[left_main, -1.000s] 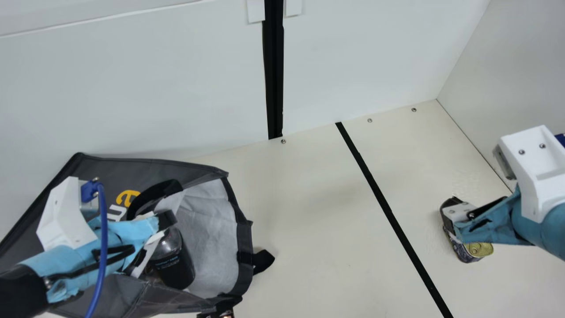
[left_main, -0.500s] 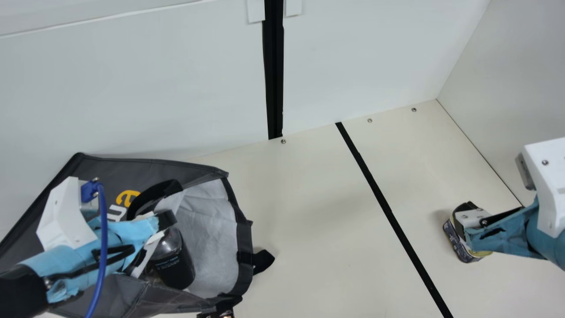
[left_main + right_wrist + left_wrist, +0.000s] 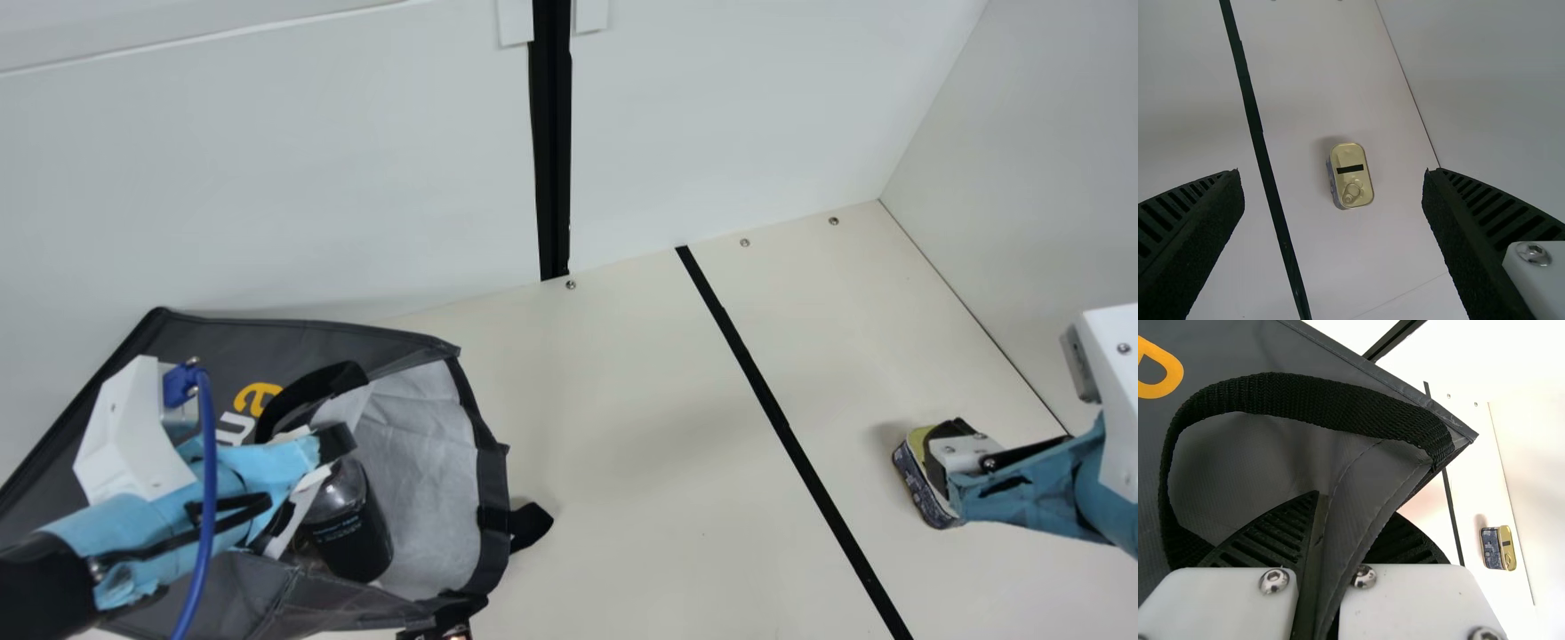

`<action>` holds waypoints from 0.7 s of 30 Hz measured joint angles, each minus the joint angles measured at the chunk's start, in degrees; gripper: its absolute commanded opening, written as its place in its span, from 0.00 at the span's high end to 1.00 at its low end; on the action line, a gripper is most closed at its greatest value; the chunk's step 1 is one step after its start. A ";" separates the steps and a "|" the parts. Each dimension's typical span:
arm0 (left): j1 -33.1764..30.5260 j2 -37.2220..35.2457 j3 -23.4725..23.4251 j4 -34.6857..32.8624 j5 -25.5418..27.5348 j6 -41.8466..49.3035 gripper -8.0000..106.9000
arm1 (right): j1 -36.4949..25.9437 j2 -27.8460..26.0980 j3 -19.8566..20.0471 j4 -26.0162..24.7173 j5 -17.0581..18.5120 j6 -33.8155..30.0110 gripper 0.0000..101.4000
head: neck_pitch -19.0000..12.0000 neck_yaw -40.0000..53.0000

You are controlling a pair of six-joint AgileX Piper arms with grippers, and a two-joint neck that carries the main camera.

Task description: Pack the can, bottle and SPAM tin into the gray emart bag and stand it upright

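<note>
Under the right end effector, whose fingers are spread wide, the tin sits on the table, ring-pull lid up, in line with the gap between them. Between the tin and the left end effector runs a black stripe. That left one is clenched on the gray bag's edge, a black handle looping beside it; just beside it, within the bag, is the bottle.

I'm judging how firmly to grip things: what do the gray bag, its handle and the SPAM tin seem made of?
Gray bag: matte synthetic fabric, perhaps coated, judging by its folds and stitched edge. Handle: dull black webbing, maybe nylon; the woven ribs show. SPAM tin: probably metal with a smooth gold-toned lid, given its sheen and pull ring.
</note>
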 measured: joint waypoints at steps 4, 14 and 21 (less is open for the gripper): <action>0.00 0.00 0.00 0.00 0.00 0.00 1.00 | -0.13 0.00 0.02 0.12 0.00 -0.23 0.06 | 0.00 -0.09; 0.00 0.00 0.00 0.00 0.00 0.00 1.00 | 0.10 0.65 0.14 0.41 -0.06 -1.19 0.06 | 0.00 0.00; 0.00 0.00 0.00 0.00 0.00 0.00 1.00 | -0.59 1.45 0.66 0.97 -0.06 -5.27 0.06 | 0.00 -0.09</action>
